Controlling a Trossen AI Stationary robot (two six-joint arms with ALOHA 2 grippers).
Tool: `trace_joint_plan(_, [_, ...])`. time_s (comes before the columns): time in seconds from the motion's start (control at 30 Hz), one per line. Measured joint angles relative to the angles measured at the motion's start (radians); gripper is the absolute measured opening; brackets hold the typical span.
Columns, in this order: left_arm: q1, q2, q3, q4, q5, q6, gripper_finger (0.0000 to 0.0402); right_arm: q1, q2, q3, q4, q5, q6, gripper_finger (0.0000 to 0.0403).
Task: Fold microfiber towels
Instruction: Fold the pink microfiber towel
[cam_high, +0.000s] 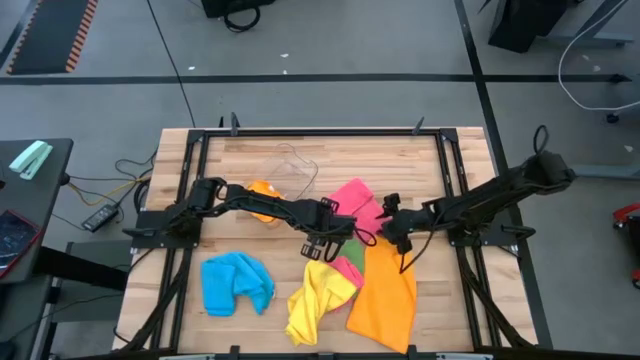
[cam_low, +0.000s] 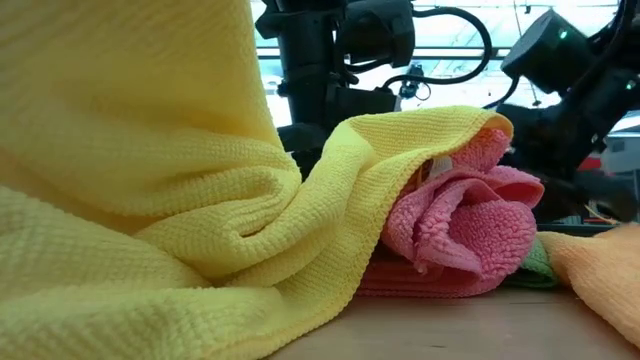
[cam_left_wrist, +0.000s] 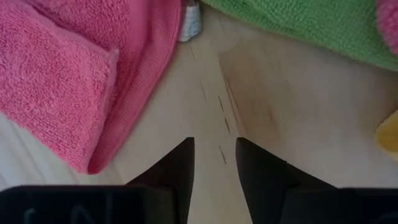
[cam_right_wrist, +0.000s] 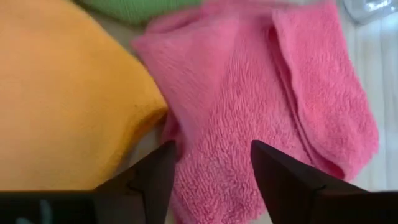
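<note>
Right gripper fingers spread, empty, hovering over the crumpled pink microfiber towel, likely lining up a grab. Left gripper fingers narrowly parted, empty, above bare wooden desk; pink cloth lies just beside them.

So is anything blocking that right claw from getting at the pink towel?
Nothing visible. The right claw hangs open right over the pink towel, with only the orange and green towels lying beside it.
</note>
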Motion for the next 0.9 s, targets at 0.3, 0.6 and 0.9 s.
trace_joint_plan(0.3, [-0.001, 0.0, 0.0, -0.014, 0.0, 0.0, 0.0126, -0.001, -0.024, 0.002, -0.002, 0.03, -0.017, 0.0246])
trace_joint_plan(0.6, [-0.001, 0.0, 0.0, -0.02, 0.0, 0.0, 0.0118, 0.006, -0.056, 0.037, -0.128, -0.017, -0.004, 0.0246])
trace_joint_plan(0.9, [-0.001, 0.0, 0.0, -0.019, 0.0, -0.001, 0.0115, 0.067, 0.02, 0.046, -0.13, 0.037, -0.051, 0.0244])
